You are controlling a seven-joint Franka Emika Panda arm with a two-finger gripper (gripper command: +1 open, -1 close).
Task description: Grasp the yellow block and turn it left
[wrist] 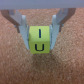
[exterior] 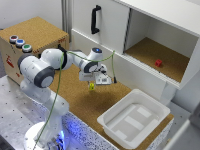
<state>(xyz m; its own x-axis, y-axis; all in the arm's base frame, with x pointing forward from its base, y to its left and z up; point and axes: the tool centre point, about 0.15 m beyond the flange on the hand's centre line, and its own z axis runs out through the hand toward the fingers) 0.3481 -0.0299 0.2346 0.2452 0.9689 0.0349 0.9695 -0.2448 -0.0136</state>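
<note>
The yellow block [wrist: 40, 40] is a small bright cube with dark marks on its face. In the wrist view it sits squarely between my two fingers [wrist: 23, 31], and both pads press against its sides. My gripper [wrist: 40, 42] is shut on it, over the cork surface. From the exterior view the yellow block [exterior: 92, 86] shows as a tiny yellow spot under the hand of the gripper [exterior: 92, 85], near the middle of the cork counter. The block does not rest on the cork but hangs above it.
A white plastic tub [exterior: 134, 117] stands toward the exterior view's right. Behind is a white cabinet with a black handle [exterior: 95, 19] and an open compartment holding a small red block [exterior: 158, 63]. A cork box with coloured buttons [exterior: 20, 43] sits at the left.
</note>
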